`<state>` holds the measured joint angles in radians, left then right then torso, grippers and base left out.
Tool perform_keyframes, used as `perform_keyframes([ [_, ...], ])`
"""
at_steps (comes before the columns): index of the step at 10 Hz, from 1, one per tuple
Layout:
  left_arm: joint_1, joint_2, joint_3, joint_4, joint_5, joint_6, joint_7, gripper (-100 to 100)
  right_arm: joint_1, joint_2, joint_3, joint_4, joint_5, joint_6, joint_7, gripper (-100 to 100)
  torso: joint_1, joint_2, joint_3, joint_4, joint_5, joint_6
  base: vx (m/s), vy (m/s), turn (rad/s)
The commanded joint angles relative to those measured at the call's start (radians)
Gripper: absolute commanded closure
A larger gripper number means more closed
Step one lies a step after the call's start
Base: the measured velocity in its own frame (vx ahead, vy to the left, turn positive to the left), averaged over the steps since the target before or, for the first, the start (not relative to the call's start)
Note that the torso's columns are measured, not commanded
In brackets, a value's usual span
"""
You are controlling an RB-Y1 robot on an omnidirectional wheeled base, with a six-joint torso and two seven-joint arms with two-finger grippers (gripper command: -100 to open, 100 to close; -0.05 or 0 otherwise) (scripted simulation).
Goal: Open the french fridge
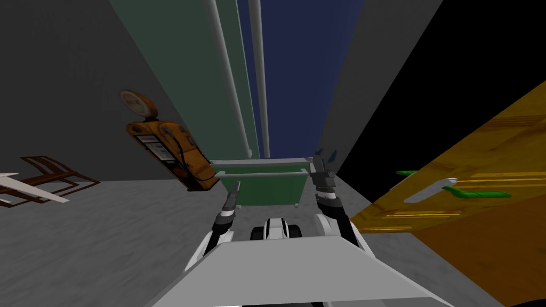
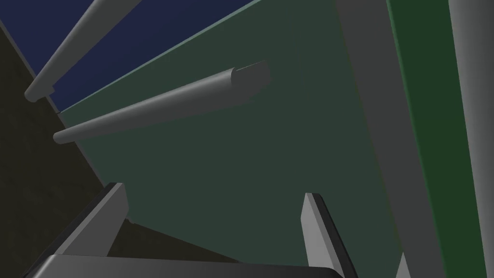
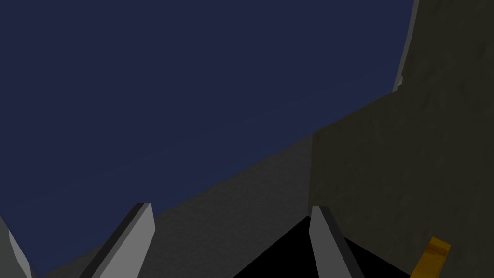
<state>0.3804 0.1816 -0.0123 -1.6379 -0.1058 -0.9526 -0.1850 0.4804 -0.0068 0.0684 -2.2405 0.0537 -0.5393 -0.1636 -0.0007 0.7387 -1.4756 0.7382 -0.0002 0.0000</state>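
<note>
The fridge stands right in front of me, with a green left door [image 1: 197,80] and a navy right door [image 1: 298,74]. Each door carries a long grey bar handle: the left [image 1: 229,80] and the right [image 1: 258,80]. Below them is a green drawer front [image 1: 264,187] with a horizontal grey bar [image 1: 261,174]. My left gripper [image 1: 233,191] is open and low before the drawer; its wrist view looks along the green door [image 2: 231,159] and its handle [image 2: 159,102], nothing between the fingers. My right gripper [image 1: 325,155] stands open at the drawer's right end, facing the navy door [image 3: 193,96].
An orange machine with a round top [image 1: 170,149] leans against the grey wall left of the fridge. A brown slatted frame [image 1: 48,176] lies further left. At the right runs a yellow wooden unit [image 1: 480,213] with green handles [image 1: 474,193], a black area above it.
</note>
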Motion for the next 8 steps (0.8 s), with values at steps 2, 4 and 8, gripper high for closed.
perform_keyframes([
  [2, -0.009, 0.0, 0.004, 0.084, -0.009, -0.051, -0.002, -100, 0.0, 0.0, 0.0, 0.0, 0.0, 0.0, 0.0, 0, 0.001, -0.001, 0.0, 0.0, 0.0, 0.0, 0.076, -0.003, -0.003],
  [4, -0.021, 0.0, 0.008, 0.159, -0.021, -0.111, -0.005, -100, 0.0, 0.0, 0.0, 0.0, 0.0, 0.0, 0.0, 0, 0.001, -0.001, 0.0, 0.0, 0.0, 0.0, 0.087, -0.005, -0.005],
  [8, -0.032, -0.003, 0.012, 0.271, -0.033, -0.169, -0.008, -100, 0.0, 0.0, 0.0, 0.0, 0.0, 0.0, 0.0, 0, 0.001, -0.003, -0.001, -0.001, 0.0, 0.0, 0.104, -0.006, -0.003],
])
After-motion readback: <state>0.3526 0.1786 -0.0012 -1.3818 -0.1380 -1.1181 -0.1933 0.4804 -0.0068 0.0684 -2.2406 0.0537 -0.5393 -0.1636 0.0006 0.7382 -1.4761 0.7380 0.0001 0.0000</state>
